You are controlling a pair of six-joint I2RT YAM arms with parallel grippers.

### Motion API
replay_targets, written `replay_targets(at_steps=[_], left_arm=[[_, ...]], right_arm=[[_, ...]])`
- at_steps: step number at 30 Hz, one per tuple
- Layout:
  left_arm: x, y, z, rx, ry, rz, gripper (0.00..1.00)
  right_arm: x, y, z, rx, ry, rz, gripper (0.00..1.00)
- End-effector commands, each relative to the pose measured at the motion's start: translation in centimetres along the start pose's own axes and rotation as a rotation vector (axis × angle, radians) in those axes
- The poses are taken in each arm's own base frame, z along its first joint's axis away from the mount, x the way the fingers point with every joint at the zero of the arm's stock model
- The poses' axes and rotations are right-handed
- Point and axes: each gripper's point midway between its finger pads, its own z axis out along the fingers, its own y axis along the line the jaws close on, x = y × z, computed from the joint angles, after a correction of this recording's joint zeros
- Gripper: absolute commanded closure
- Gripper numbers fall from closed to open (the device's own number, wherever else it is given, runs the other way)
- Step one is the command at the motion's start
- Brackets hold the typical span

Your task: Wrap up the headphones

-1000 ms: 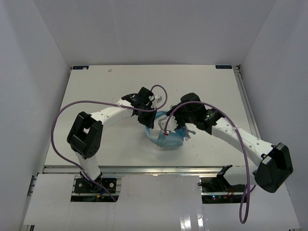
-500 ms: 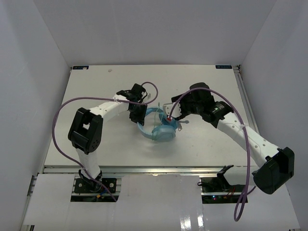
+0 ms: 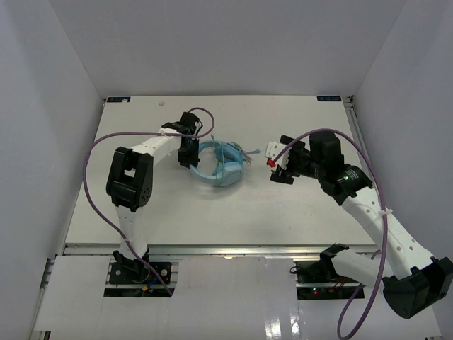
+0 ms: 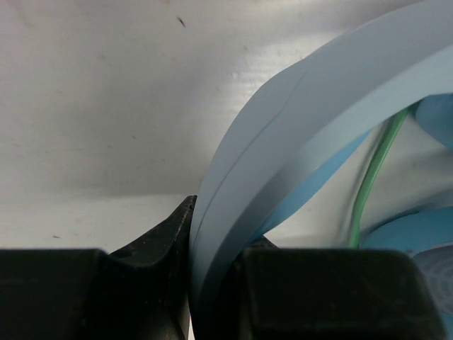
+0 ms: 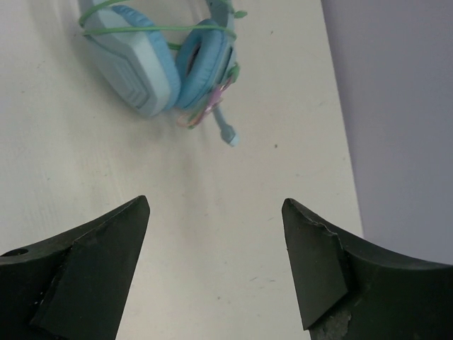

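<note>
Blue headphones [image 3: 219,166] now lie near the middle of the table [image 3: 297,219], dragged toward 11 o'clock from nearer the front edge by the left gripper [image 3: 188,152], which sits at their 9 o'clock and stays clenched on the headband [image 4: 283,142]. At their 3 o'clock the right gripper [image 3: 279,168] has let go and drawn well apart, fingers spread with nothing between them. With the green cable [image 5: 184,28] looped round the cups, the wrap looks close to done, though I cannot make out any loose end
</note>
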Motion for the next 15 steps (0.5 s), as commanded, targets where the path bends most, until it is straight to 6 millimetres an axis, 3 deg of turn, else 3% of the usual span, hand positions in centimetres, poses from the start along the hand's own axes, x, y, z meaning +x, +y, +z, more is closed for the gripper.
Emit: replay_targets(at_steps=[1, 8, 13, 15], left_arm=[[-4.9, 0.1, -2.3, 0.005, -0.164, -0.065, 0.92], [-5.1, 0.3, -2.9, 0.025, -0.179, -0.084, 0.48], [-5.1, -0.2, -4.4, 0.084, -0.194, -0.068, 0.35], [-5.5, -0.5, -6.2, 0.120, -0.225, -0.060, 0.27]], right_arm=[[0.4, 1.1, -1.1, 0.015, -0.035, 0.157, 0.17], [2.7, 3.2, -1.8, 0.013, -0.030, 0.262, 0.14], [3.4, 4.3, -2.3, 0.014, -0.029, 0.317, 0.10], [3.6, 4.4, -2.8, 0.033, -0.028, 0.341, 0.05]])
